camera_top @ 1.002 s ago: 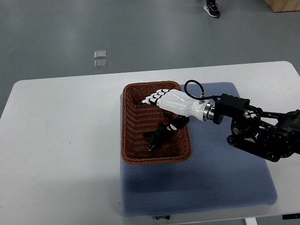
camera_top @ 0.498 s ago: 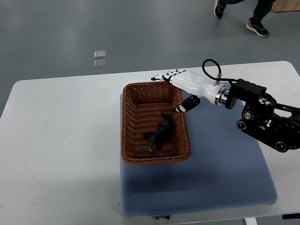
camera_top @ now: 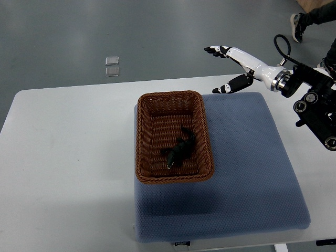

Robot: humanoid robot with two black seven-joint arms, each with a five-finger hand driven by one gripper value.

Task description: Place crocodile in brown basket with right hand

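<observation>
A dark green toy crocodile (camera_top: 179,150) lies inside the brown woven basket (camera_top: 143,136), toward its right front part. My right hand (camera_top: 226,68) is raised well above and to the right of the basket, over the table's far edge. Its fingers are spread and hold nothing, with the thumb hanging below the palm. The black right arm (camera_top: 315,102) enters from the right edge. No left arm shows.
The basket stands on a blue-grey mat (camera_top: 247,173) laid over the white table (camera_top: 63,157). A person's shoe (camera_top: 297,26) shows on the floor at top right. Two small clear squares (camera_top: 112,66) lie on the floor beyond the table.
My right hand let go of the crocodile inside the basket, then lifted out and drew back up and to the right. The crocodile stays lying in the basket.
</observation>
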